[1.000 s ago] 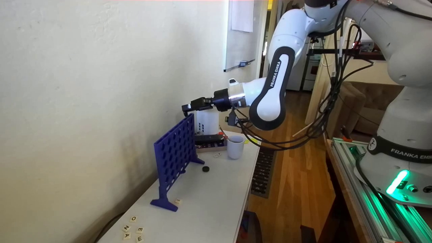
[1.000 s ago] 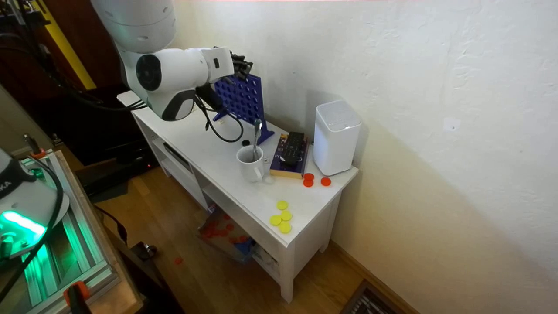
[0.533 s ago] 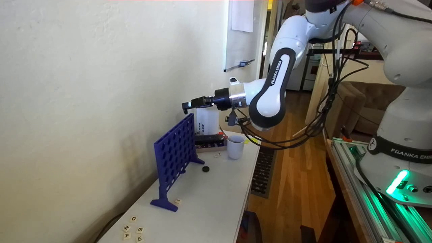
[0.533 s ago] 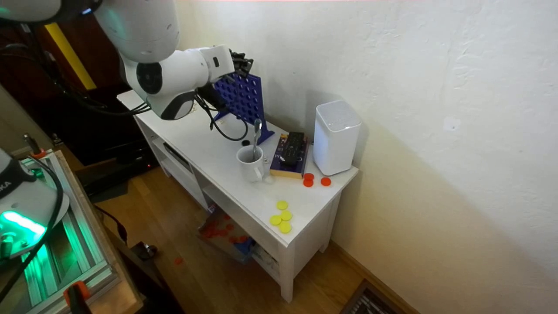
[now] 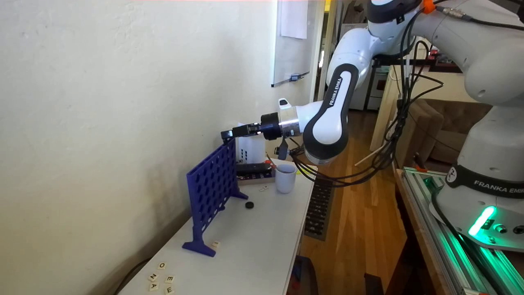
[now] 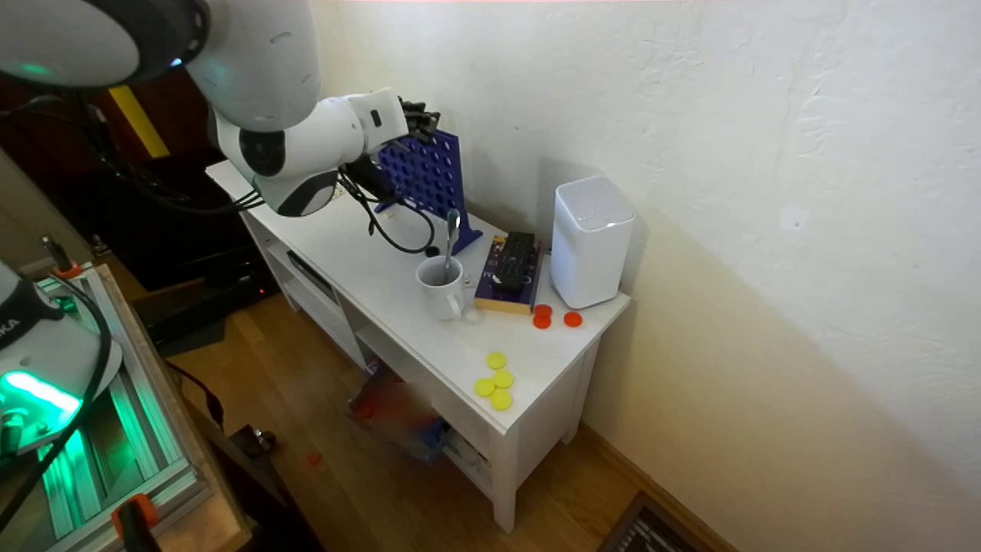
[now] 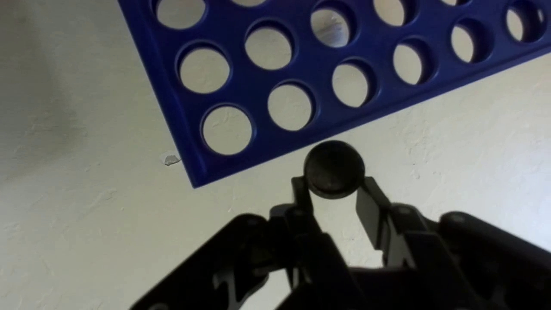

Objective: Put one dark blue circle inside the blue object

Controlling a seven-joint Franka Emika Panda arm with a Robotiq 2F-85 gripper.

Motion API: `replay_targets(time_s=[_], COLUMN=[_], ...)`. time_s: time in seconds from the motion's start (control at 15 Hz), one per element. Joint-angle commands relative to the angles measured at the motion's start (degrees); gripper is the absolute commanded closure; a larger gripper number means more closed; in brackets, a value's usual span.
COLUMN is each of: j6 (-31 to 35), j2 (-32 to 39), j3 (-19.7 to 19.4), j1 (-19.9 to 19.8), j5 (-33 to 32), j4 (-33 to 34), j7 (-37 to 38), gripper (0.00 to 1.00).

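Down comes the gripper, lower in both exterior views than half a second ago, toward the top edge of the blue Connect Four rack, which stands upright and unmoved on the table. In the wrist view it is clamped on a dark disc, face to the camera; the rack lies at 12 o'clock of the disc, its visible corner at 9. A thin gap seems to show between disc and edge, so insertion looks close but not yet begun; lining up with a slot is probably what remains. In an exterior view the gripper sits between 12 and 1 o'clock from the rack's middle, while a second dark disc lies on the table at 4 o'clock.
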Motion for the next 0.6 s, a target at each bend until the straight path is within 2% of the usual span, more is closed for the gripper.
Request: replay_targets(time_s=[0.0, 0.53], j6=[1.41, 1.26], j2=[3.63, 9.09], j3=[1.87, 6.28], j1=[-2.37, -6.94], j5=[-2.5, -2.55], j4=[0.04, 0.24], j7=[-3.71, -10.11], gripper=[0.92, 0.92])
